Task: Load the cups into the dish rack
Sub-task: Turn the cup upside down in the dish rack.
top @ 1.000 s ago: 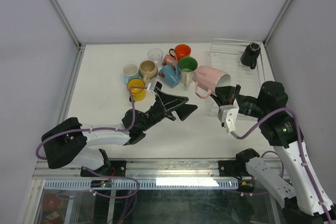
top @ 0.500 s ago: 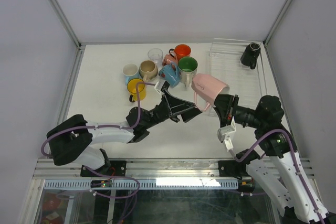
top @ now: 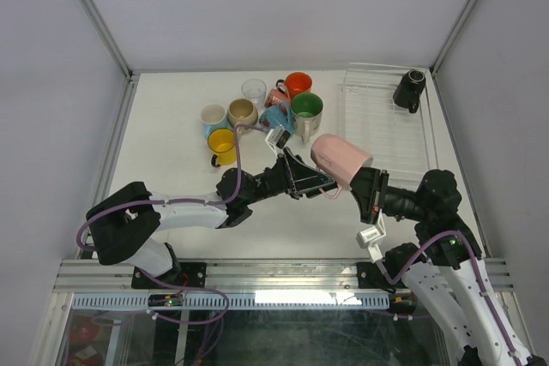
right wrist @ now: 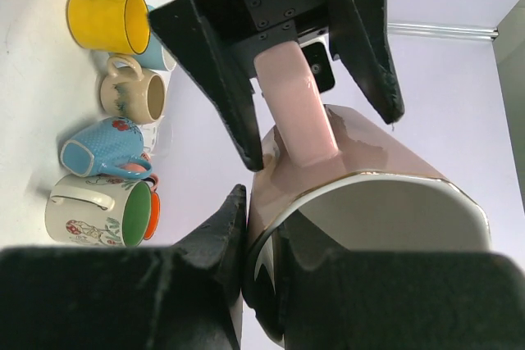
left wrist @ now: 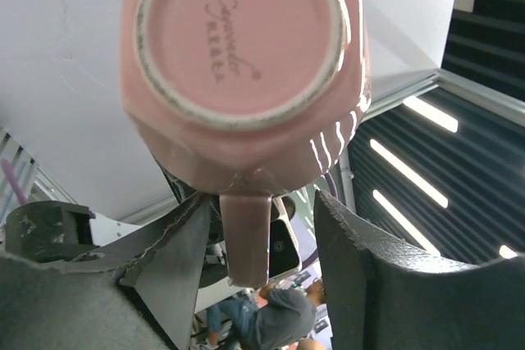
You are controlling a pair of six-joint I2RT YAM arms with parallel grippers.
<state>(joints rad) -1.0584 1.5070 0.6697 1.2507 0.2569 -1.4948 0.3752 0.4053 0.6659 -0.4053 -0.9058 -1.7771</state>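
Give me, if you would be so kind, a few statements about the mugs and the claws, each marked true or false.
1. The right claw grips the pink mug by its rim. True.
2. The left claw is shut on that mug's handle. False: its fingers stand either side of the handle, with gaps.
3. A black mug sits in the dish rack. True.
4. The yellow mug lies in the rack. False: it stands on the table.

On the white table [top: 171, 165] you will find a close cluster toward the far middle, made up of yellow mug [top: 222, 145], pale mug [top: 213, 116], beige mug [top: 243, 112], clear tumbler [top: 254, 90], blue mug [top: 274, 117], green-lined mug [top: 306, 108] and orange mug [top: 298, 84], with the clear dish rack [top: 377, 130] at the far right.
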